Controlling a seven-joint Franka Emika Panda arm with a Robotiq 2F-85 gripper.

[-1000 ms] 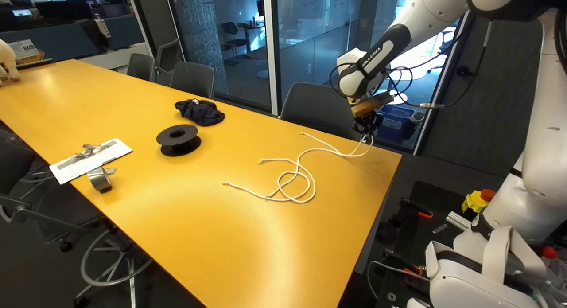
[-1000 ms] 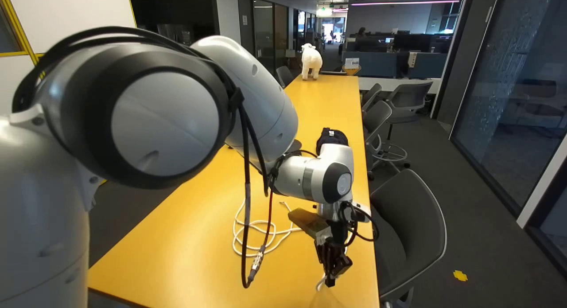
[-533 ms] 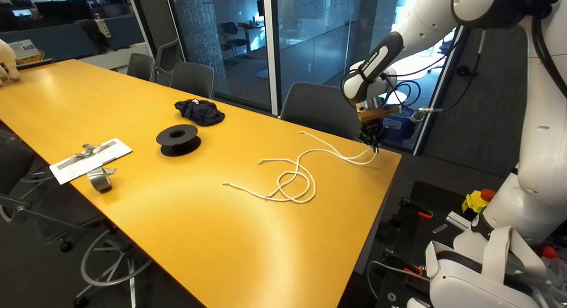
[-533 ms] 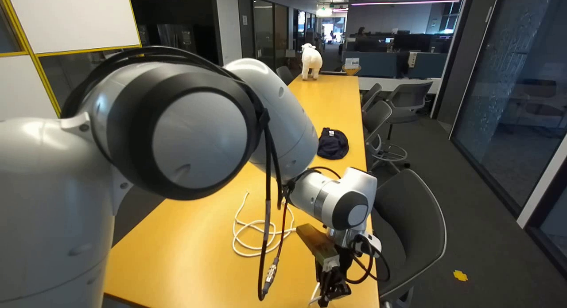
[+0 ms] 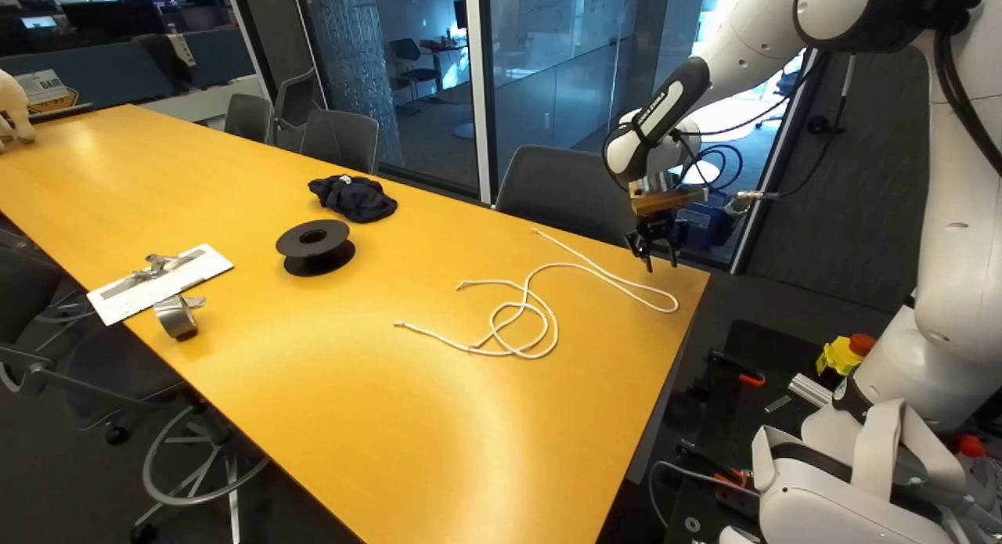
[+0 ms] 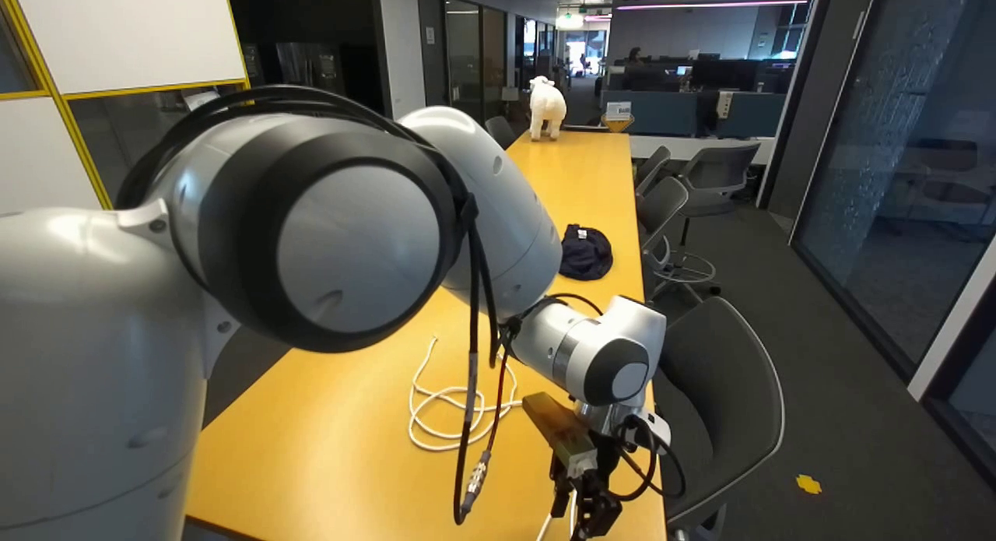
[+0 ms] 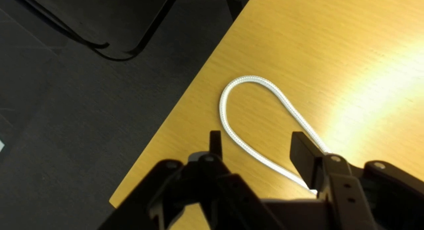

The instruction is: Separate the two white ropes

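Two white ropes [image 5: 524,303]; at their nine o'clock one spool [image 5: 315,249], at ten one "BAIR" sign [image 5: 48,90]; end effector [image 5: 661,264] jaws apart.

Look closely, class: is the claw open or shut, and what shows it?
The claw is open: in the wrist view its jaws stand apart, with rope and table showing between.

Braided rope [image 7: 251,78], glossy wood-grain tabletop [image 5: 329,333]
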